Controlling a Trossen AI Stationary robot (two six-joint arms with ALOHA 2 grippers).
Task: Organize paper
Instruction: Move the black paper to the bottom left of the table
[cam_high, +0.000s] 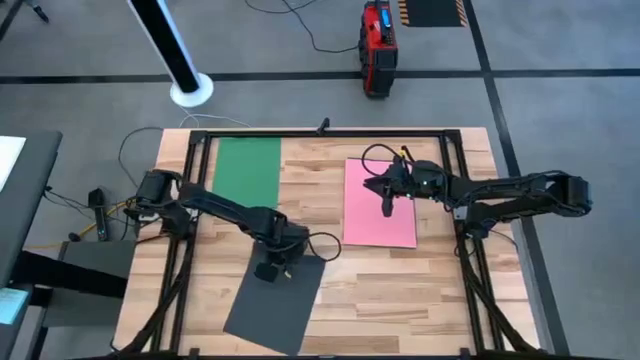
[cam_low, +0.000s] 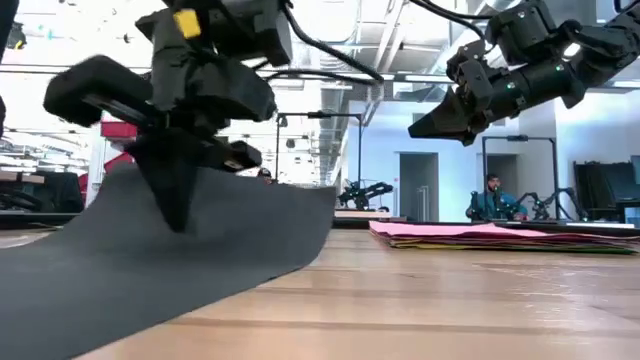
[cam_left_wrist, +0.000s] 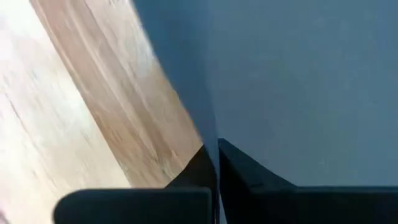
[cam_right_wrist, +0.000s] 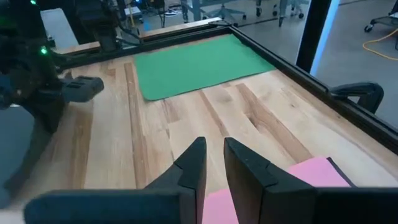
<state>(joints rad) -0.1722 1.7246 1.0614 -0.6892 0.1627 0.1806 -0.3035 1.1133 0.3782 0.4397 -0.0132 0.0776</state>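
Note:
A dark grey sheet (cam_high: 277, 305) lies slantwise at the table's near middle, and my left gripper (cam_high: 270, 268) is shut on its raised far edge. A green sheet (cam_high: 247, 170) lies flat at the far left. A pink sheet (cam_high: 378, 205) tops a low stack of paper (cam_low: 500, 235) right of centre. My right gripper (cam_high: 388, 200) hovers above the pink sheet's left part. In the right wrist view its fingers (cam_right_wrist: 214, 168) stand a narrow gap apart with nothing between them. My left gripper pinches the dark grey sheet's far edge (cam_left_wrist: 231, 127), near its left corner, between its two fingers, which point down from above. That edge is lifted off the table. The sheet (cam_low: 150, 260) slopes down from it in a slack curve, with its near part resting on the wood.
A black frame rail (cam_high: 320, 132) runs round the table's far and side edges. A cable (cam_high: 325, 245) loops by the left arm's wrist. Bare wood (cam_high: 400, 300) lies at the near right. A person (cam_low: 490, 195) sits far off in the room behind.

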